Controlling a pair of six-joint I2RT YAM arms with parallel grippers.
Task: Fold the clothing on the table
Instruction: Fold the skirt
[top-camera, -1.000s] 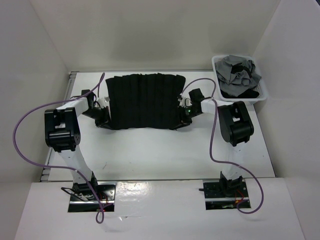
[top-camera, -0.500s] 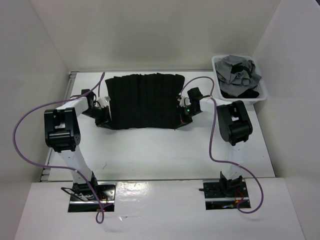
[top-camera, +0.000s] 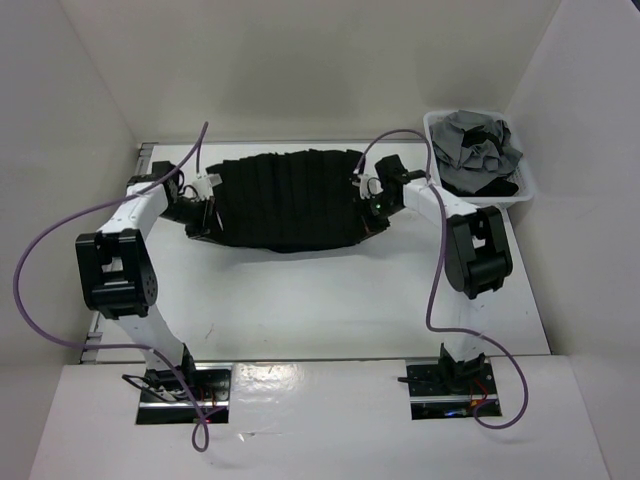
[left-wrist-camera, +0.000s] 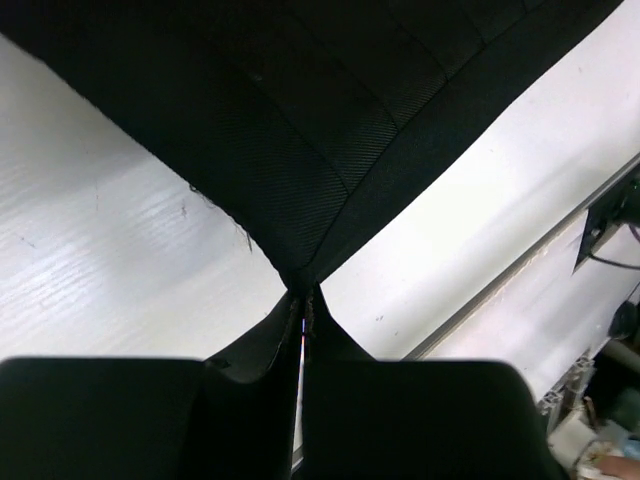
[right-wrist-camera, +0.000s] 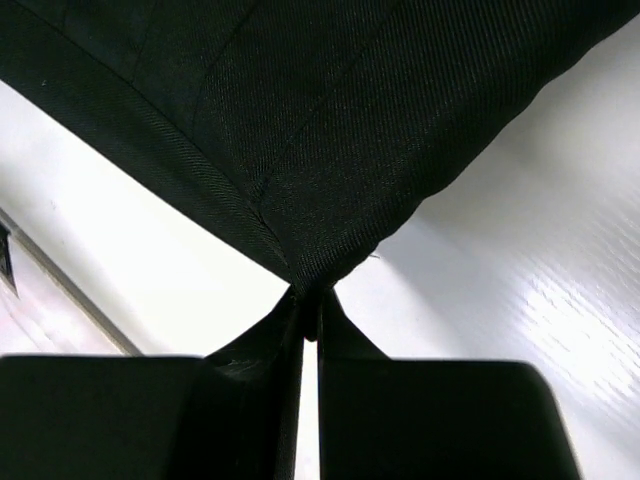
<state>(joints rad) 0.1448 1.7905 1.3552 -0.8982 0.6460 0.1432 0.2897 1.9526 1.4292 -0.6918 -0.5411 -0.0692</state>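
While its two near corners are being held up off the broad flat white rectangular tabletop (top-camera: 300, 300), the large plain black ribbed fabric garment (top-camera: 285, 195) is entering its first fold. The near hem is sagging in a shallow curve between the arms, and the far part appears to be lying flat toward the back of the tabletop. As a judgement, the next move is calling for both arms to be carrying the hem away from their bases in step and at equal height, so that the near edge is landing square on the far edge without the middle dragging or bunching. The left gripper (left-wrist-camera: 303, 300) is pinching the near-left corner, jaws pressed together on a thin peak of fabric. The right gripper (right-wrist-camera: 310, 295) is clamping the near-right corner likewise, with no gap showing between its jaws.
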